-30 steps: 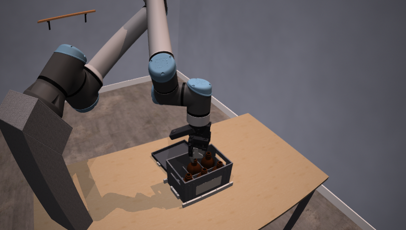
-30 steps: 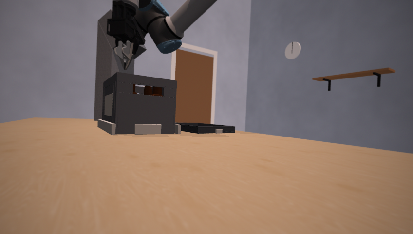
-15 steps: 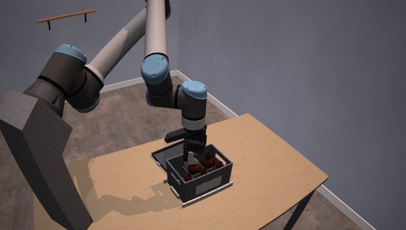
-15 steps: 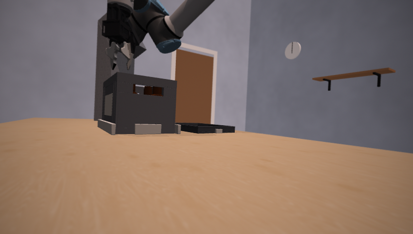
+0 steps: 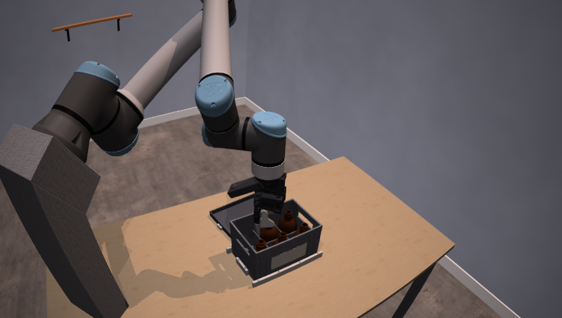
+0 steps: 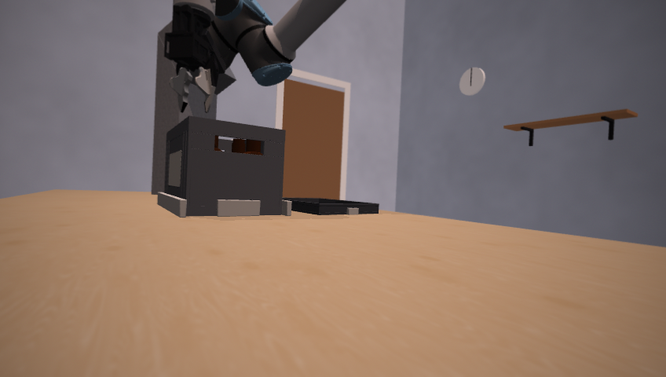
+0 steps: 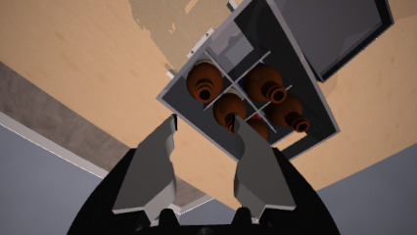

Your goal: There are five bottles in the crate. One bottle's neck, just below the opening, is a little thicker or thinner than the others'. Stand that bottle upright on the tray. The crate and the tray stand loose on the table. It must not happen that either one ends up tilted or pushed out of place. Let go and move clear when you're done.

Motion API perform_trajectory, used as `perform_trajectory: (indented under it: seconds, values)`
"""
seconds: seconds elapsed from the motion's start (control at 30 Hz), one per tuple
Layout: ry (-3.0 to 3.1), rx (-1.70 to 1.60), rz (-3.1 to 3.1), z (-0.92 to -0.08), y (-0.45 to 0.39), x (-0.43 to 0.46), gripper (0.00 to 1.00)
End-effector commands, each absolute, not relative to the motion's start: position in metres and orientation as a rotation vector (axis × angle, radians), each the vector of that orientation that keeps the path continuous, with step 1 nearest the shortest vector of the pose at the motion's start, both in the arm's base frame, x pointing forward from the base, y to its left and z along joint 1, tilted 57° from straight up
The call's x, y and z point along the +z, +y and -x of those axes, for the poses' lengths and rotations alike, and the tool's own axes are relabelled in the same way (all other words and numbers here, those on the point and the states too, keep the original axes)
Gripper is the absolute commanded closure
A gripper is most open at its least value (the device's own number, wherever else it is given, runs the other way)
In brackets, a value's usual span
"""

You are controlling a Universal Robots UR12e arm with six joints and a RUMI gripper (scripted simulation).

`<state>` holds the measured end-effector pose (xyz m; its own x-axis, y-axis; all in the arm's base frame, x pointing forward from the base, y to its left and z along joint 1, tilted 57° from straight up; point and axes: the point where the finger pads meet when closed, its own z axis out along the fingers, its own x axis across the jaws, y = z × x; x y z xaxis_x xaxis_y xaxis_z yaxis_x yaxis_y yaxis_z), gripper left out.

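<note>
Your pincer hangs above the crate, its two fingers apart, a gap your exterior view shows plainly and the top view hides. The wrist view gives you five brown bottles, all in the crate, below the pincer; the exterior view shows only bits through the crate's handle slot. One tray lies just beside the crate.

And across goes the hand, shifting slightly left and down in the top view, left in the exterior! Its fingers, tips together a second ago, now stand apart, and one covers the neck of the middle bottle.
</note>
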<state>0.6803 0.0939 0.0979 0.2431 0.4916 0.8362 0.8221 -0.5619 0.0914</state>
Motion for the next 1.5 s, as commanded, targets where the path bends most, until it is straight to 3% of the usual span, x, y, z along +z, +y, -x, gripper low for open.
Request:
perform_trajectory:
  seconds: [0.0,1.47]
  values:
    - [-1.207,-1.247,2.157,-0.681,0.091,0.1,0.62]
    - [-1.21,-1.244,2.156,-0.694,0.108,0.087,0.62]
